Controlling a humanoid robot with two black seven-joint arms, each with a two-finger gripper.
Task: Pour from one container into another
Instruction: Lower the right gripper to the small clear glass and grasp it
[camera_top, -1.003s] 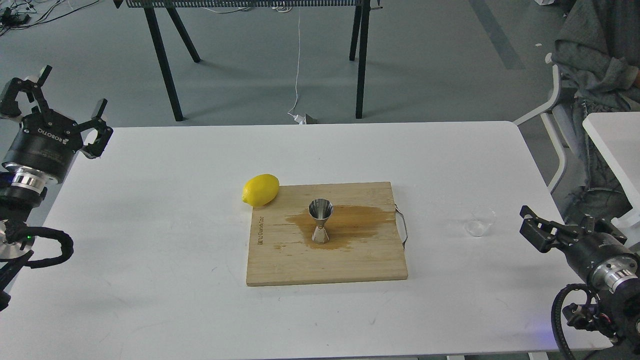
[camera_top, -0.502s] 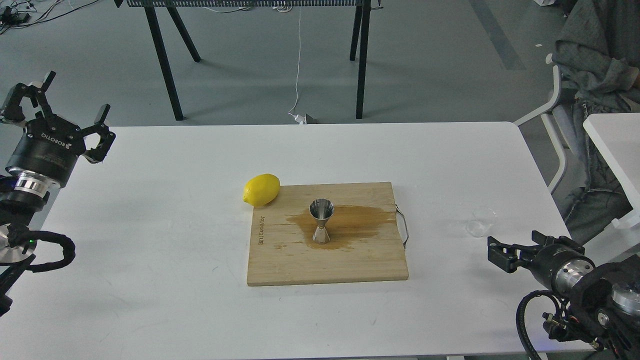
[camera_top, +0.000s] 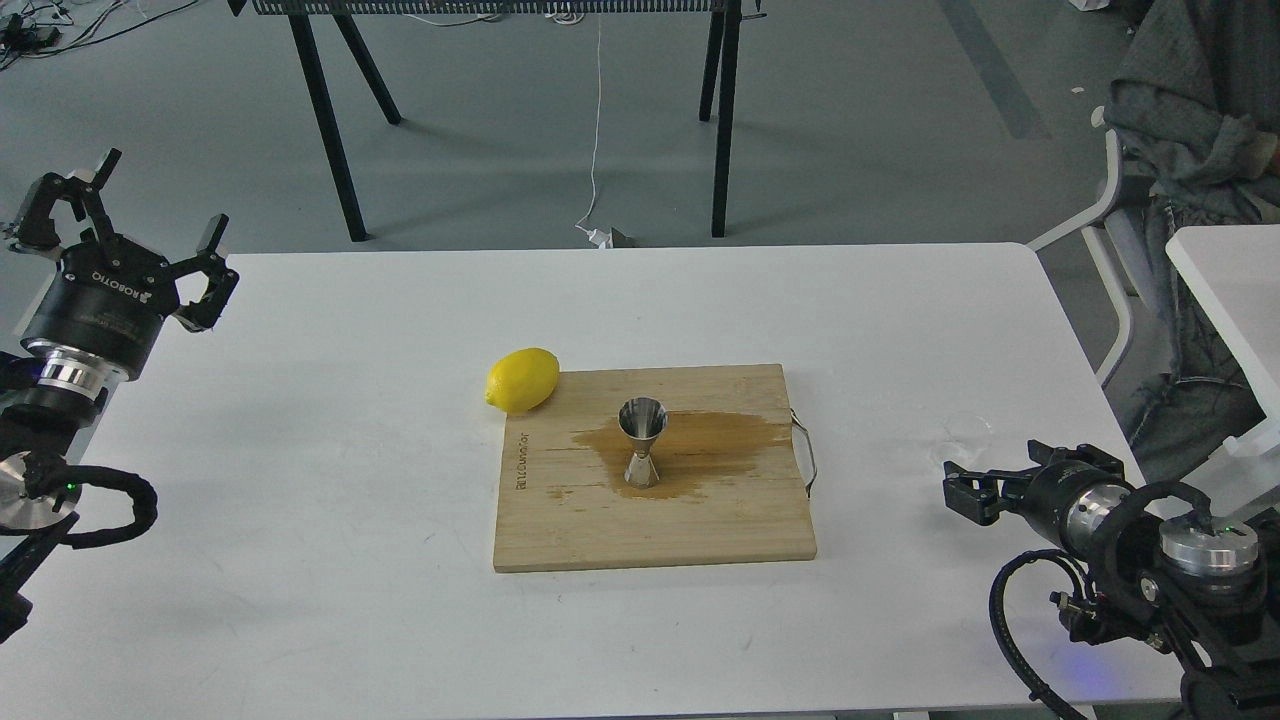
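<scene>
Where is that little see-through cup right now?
In the head view the clear cup stands on the white table, right of the cutting board beyond its metal handle, just ahead of the right end effector.

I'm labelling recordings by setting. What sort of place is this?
Probably a robotics lab or workshop, not a kitchen: a plain white table on a bare grey floor, loose cables, and a black-legged workbench behind.
</scene>
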